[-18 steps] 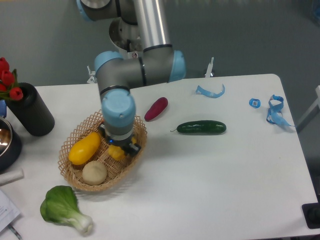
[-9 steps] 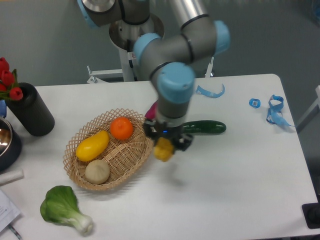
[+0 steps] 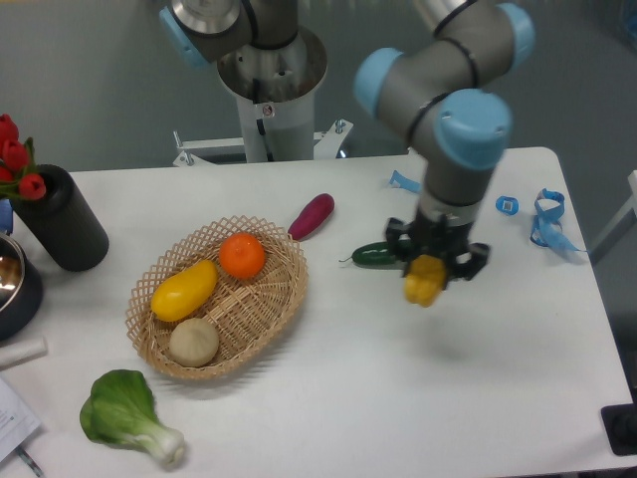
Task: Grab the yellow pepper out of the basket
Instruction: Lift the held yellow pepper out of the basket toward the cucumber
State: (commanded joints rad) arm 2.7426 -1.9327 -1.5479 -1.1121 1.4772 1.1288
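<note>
- At the far left, to the left of the basket (image 3: 149,334), a black cylinder with red tulips (image 3: 58,231) and the edge of a metal bowl (image 3: 15,287) were seen, and a leafy green vegetable (image 3: 127,415) lay just in front of the basket; none of these was shifted across the three pictures.
- Inside the basket only three things were left: a long smooth yellow vegetable (image 3: 177,291), a round beige item (image 3: 192,342) and an orange (image 3: 242,255), which had been hidden under the arm a second before and was now uncovered.
- A purple vegetable (image 3: 312,215) lay just beyond the basket's right rim, untouched.
- The yellow pepper (image 3: 423,280) had been lifted out of the basket and carried to the right, well clear of its rim; it was held in the air above the table, in front of the cucumber (image 3: 374,255), which was partly hidden behind it.
- The gripper (image 3: 435,261) was clamped on the pepper from above, its fingers pressed to the pepper's sides.
- Blue scraps (image 3: 545,217) lay far to the right of the basket, undisturbed.
- By these signs the pick was judged to be done in substance; only a steady hold was thought to remain.
</note>
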